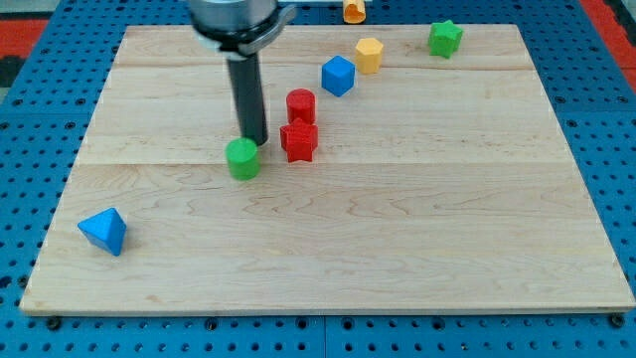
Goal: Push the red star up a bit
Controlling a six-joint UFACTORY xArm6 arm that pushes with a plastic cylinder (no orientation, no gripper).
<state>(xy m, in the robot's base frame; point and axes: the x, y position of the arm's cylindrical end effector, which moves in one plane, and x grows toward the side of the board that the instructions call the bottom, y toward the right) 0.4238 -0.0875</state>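
The red star (299,140) lies a little left of the board's middle, towards the view's top. A red cylinder (301,104) stands just above it, nearly touching. My tip (255,140) is down on the board to the left of the red star, a small gap away. The tip sits right above a green cylinder (242,158) and looks to touch its upper edge. The dark rod rises from the tip to the view's top.
A blue cube (338,76) and a yellow block (369,54) lie up and right of the red cylinder. A green star (445,39) sits near the top right. A blue triangular block (104,231) lies at the lower left. An orange object (354,11) lies beyond the board's top edge.
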